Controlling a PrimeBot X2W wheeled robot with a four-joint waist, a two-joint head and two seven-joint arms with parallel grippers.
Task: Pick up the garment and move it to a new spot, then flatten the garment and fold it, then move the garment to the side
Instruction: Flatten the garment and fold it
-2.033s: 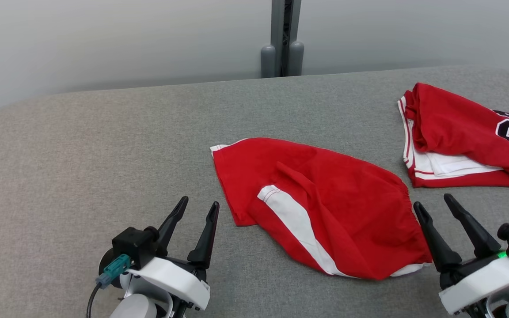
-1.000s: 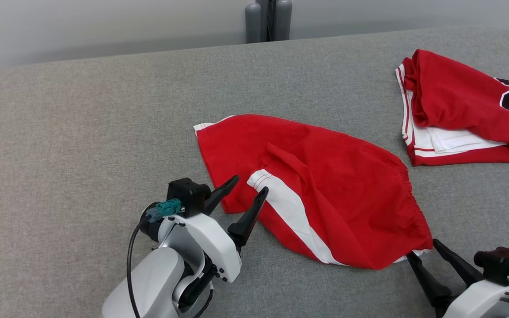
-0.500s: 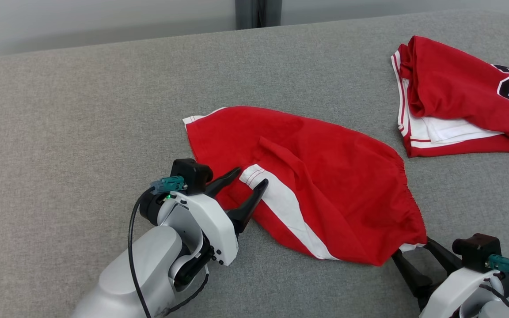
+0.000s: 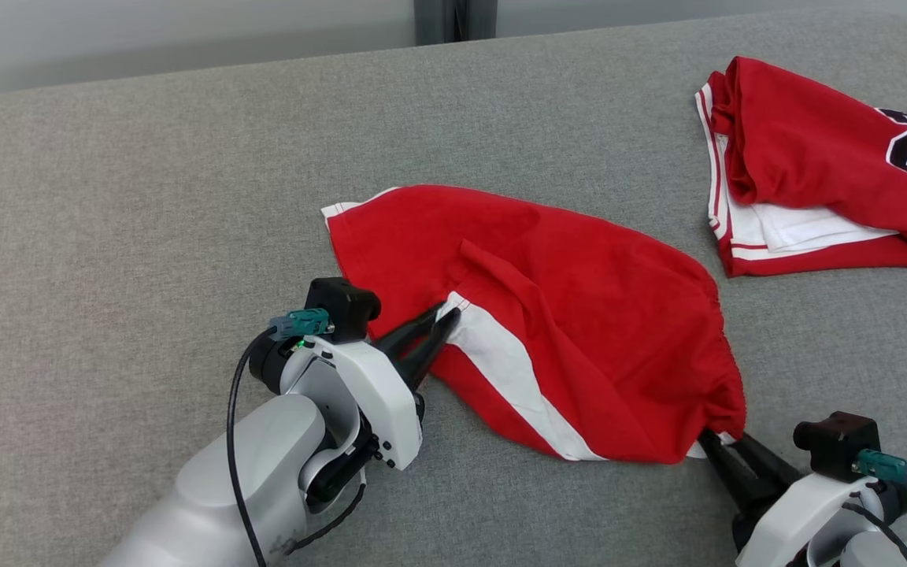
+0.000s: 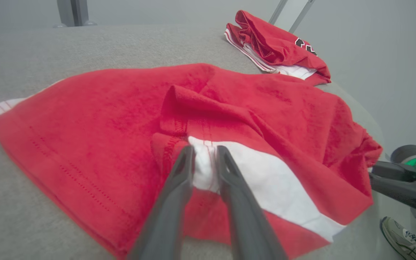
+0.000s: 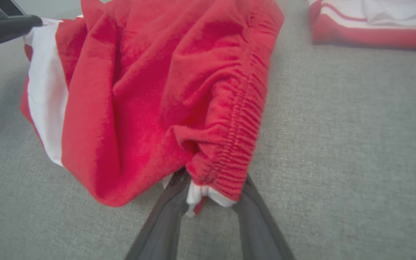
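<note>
- Left wrist view, right up close: the left gripper point(image 5: 204, 153) has its jaws narrowed onto the white stripe's end on the red garment point(image 5: 103, 126), cloth pinched between them.
- Right wrist view: the right gripper point(image 6: 211, 180) clamps its jaws on the gathered waistband corner, tips buried under cloth.
- Head view: the garment lies crumpled mid-desk point(image 4: 146, 197), between both grippers.
- A shoe point(image 5: 399, 234) peeks past the desk edge, cut off.
- Far right, a red jersey point(image 4: 816, 157) sits well apart, its lettering clipped by the frame.
</note>
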